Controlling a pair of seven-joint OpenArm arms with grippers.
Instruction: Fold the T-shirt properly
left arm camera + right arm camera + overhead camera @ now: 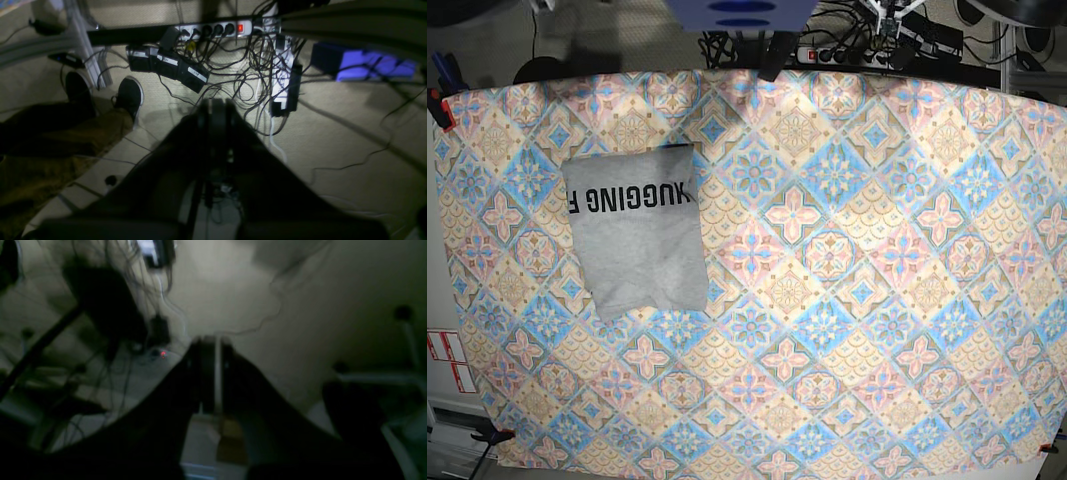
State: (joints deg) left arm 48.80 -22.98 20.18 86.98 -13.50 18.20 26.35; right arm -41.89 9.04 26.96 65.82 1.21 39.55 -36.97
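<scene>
Currently, the T-shirt [639, 230] lay folded into a compact rectangle on the patterned tablecloth [847, 300] covering the counter, left of the cloth's centre, black lettering facing up along its far edge. Neither arm reached over the counter in the base view. Beyond the cloth's far edge, both wrist cameras looked down at the floor. The left hand [217, 106] had its fingers pressed together and held nothing, hanging above a power strip [213, 29] and tangled cables. The right hand [209, 343] was likewise closed to a narrow slit and empty. Folding appeared complete; any next move would require only checking edge alignment.
</scene>
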